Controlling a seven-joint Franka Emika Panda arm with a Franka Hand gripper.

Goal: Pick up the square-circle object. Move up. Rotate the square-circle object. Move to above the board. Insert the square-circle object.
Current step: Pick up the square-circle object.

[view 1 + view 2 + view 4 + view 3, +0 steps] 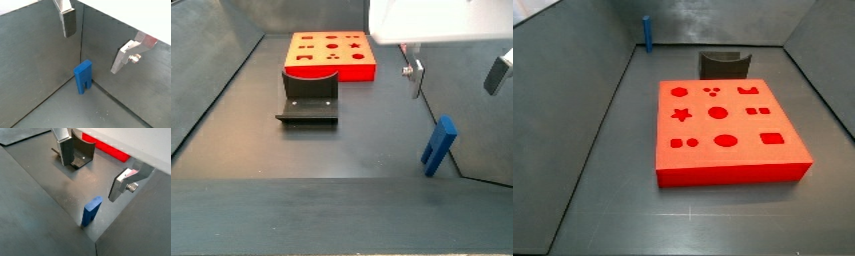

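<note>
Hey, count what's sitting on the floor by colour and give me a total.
Blue: 1, the square-circle object, standing upright.
Red: 1, the board.
Dark grey: 1, the fixture.
Total: 3.
The gripper hovers open above the blue piece, not touching it.

The gripper [97, 42] is cut off by the frame edge in both wrist views, showing only its two silver fingers [123, 184], and it lies out of frame in a side view where the square-circle object [647, 35] appears too small to make out its peg legs. The board [107, 148] shows only as a red strip behind the fixture [77, 154] in a wrist view. In a side view the gripper body [452, 60] runs off the top edge, and the fixture [309, 98] overlaps the board's near edge [331, 72].
</note>
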